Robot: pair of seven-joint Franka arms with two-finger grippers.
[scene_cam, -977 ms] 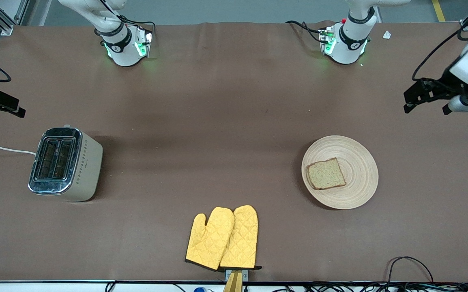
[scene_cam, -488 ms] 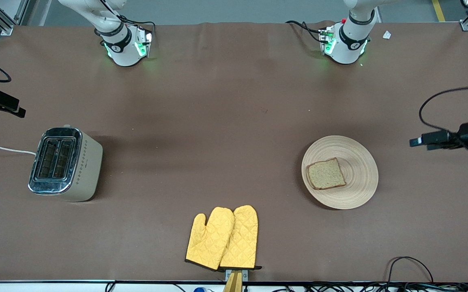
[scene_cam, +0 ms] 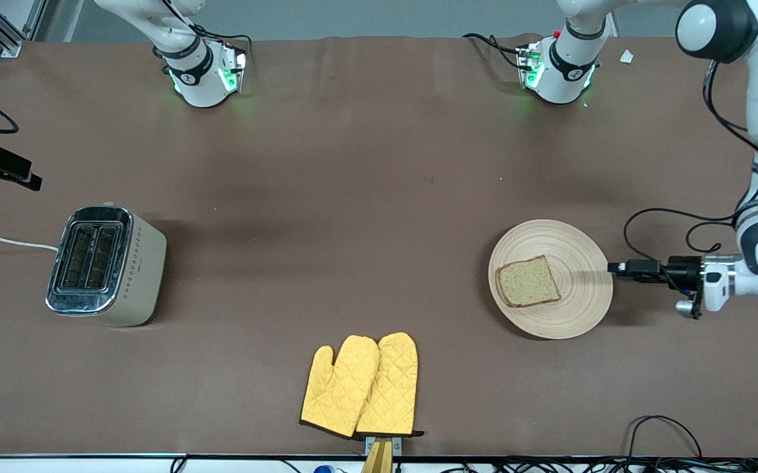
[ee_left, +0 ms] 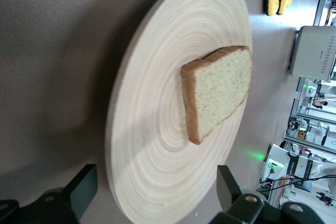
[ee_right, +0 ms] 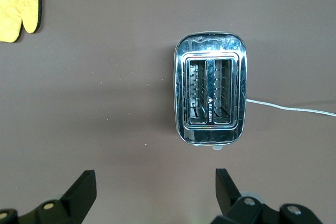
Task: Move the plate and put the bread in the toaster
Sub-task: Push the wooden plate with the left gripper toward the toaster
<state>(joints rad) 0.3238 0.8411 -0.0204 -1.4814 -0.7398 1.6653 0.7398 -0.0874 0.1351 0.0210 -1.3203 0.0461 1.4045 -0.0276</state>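
— Closing in: left gripper [scene_cam: 615, 269], fingers spread, is sitting at the plate [scene_cam: 576, 309] rim; bread [scene_cam: 527, 282] is lying on it
— Right gripper [ee_right: 152, 190], spread too, is waiting over the toaster [scene_cam: 106, 265] — high up

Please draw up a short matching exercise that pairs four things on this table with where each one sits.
Things:
1. speckled brown bread slice
2. round tan wooden plate
3. boxy beige chrome-topped toaster
4. yellow quilted oven mitts

Places:
A. at the table edge nearest the front camera
B. toward the right arm's end of the table
C. lying on the plate
D. just in front of the open left pincer

Pairs: 1-C, 2-D, 3-B, 4-A
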